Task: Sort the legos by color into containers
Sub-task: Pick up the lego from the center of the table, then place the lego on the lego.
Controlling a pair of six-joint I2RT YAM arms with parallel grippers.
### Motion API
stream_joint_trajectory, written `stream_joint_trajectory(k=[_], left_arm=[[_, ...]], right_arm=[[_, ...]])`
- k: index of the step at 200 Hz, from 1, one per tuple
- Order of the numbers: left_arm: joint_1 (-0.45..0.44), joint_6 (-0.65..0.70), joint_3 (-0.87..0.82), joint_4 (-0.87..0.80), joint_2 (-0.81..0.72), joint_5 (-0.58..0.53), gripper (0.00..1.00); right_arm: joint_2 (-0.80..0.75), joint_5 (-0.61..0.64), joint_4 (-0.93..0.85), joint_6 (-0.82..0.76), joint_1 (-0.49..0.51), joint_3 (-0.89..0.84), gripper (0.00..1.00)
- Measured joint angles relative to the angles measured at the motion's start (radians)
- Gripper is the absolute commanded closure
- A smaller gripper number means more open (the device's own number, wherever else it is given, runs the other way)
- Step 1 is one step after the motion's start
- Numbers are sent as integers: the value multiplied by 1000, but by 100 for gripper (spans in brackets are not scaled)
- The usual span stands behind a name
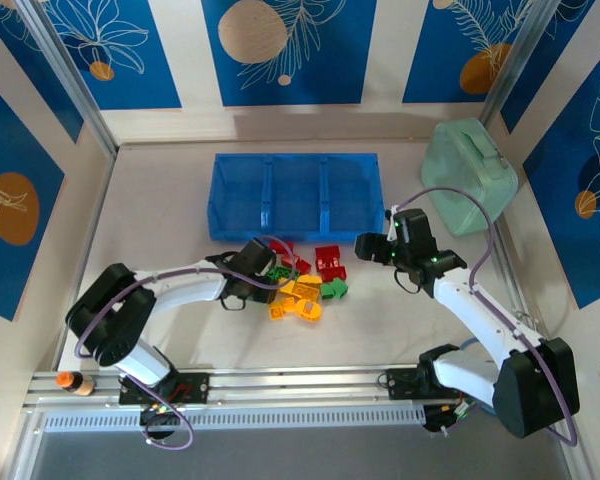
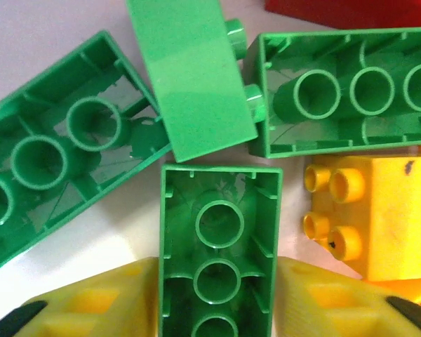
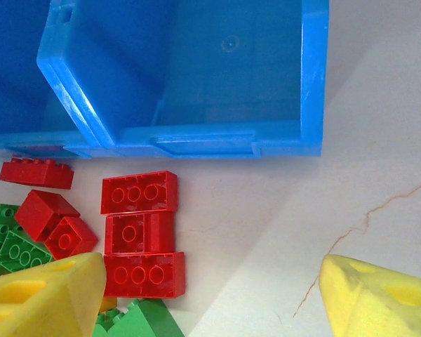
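**Ana:** Grip first. Where does the left gripper stand?

**Ben:** Down in the pile of legos, just in front of the blue tray. Its yellow fingers sit against both long walls of a green brick that lies hollow side up. Nothing else is between them. Whether the squeeze is firm, I cannot tell.

**Ana:** So the step is lifting that one out?

**Ben:** I judge so. Lift straight up, and slowly. A tilted green brick has its corner at the gripped brick's far end. Two hollow green bricks crowd in, one at the left and one at the upper right. A yellow-orange brick sits just beside the right-hand finger. A sideways pull would likely drag them along.

**Ana:** And then where?

**Ben:** All three compartments look unfilled from above, so any could take green. Carry the brick over the near wall before letting go.

**Ana:** The other arm?

**Ben:** The right gripper hangs spread wide and holds nothing. It is over the table, beside a row of three red bricks and near the tray's right-hand compartment. Both arms reach toward the same small pile, so they had better take turns.

**Ana:** Anything else about?

**Ben:** A pale mint case sits to the right of the tray, well off the likely path.
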Motion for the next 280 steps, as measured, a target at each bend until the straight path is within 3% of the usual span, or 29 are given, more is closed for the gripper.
stream_joint_trajectory(k=[64, 125, 164, 280], left_arm=[[-32, 2, 24, -47, -7, -37, 64], [-38, 2, 70, -141, -207, -88, 65], [-38, 3, 142, -148, -231, -87, 65], [-18, 44, 489, -163, 73, -76, 66]], right_arm=[[-23, 1, -2, 8, 0, -12, 22], [-24, 1, -2, 13, 0, -12, 22], [-24, 0, -2, 23, 0, -12, 22], [-24, -11, -6, 36, 21, -28, 22]])
